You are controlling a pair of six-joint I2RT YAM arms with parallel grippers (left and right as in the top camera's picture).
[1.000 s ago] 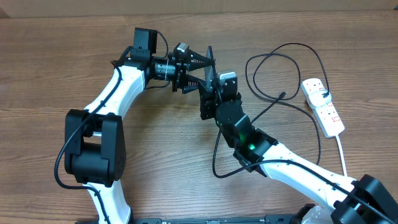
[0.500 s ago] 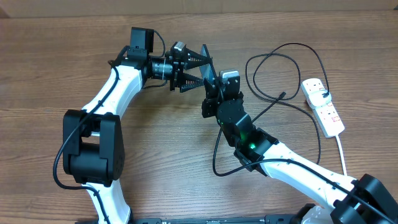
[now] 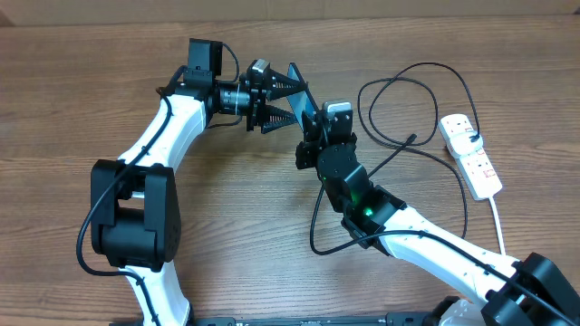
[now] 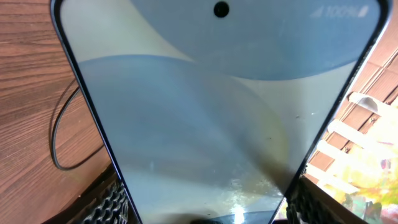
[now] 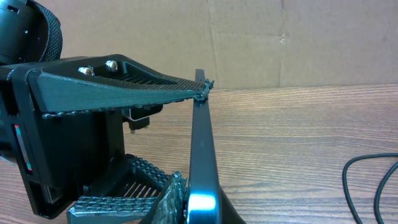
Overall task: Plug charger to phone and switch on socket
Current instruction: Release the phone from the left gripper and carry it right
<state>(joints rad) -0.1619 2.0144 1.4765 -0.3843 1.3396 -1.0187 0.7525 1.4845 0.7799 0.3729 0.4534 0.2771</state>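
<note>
The left gripper (image 3: 288,95) clamps the slim black-edged smartphone (image 4: 217,124) on edge; the right gripper (image 3: 311,138), wider earlier, now pinches its end. The thin black charger cable (image 3: 408,141) and white plastic power strip (image 3: 473,156) lie well right.

overhead: top-down, far | wrists: close, both on phone (image 4: 205,124)

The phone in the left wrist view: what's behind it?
Past the edge of the phone, wooden table and a loop of charger cable show. Whatever lies directly behind its screen is covered.
</note>
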